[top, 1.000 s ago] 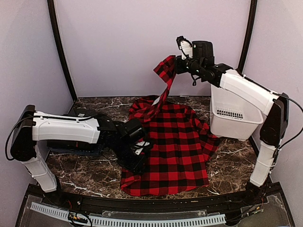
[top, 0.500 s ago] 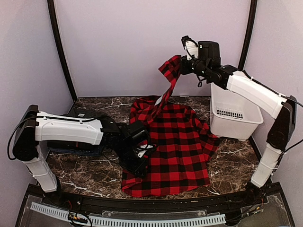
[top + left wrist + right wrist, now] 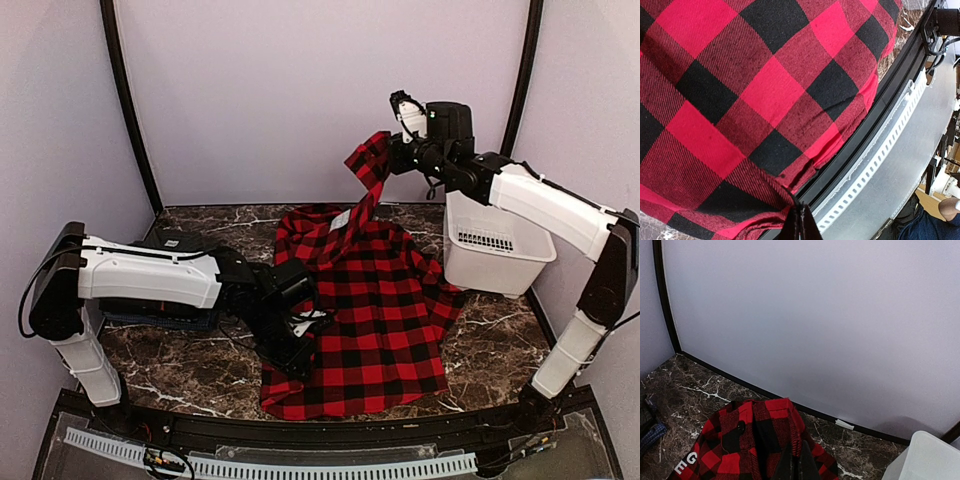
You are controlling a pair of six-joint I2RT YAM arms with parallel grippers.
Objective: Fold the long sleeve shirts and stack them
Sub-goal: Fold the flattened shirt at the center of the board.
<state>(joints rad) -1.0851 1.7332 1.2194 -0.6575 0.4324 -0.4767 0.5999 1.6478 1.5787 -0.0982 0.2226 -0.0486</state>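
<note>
The left arm (image 3: 150,275) and the right arm (image 3: 550,200) have smooth white shells on the long links and black joints. A thin black cable runs along the left upper shell. The left gripper (image 3: 801,221) and the right gripper (image 3: 799,461) have dark, narrow fingers.

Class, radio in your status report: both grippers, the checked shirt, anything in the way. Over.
Left gripper shut on red-and-black checked cloth shirt, near edge. Right gripper shut, holding another part high. White plastic basket beside shirt.

Red-and-black checked shirt (image 3: 370,300), white basket (image 3: 495,250), dark marble table (image 3: 180,375) — white-veined
</note>
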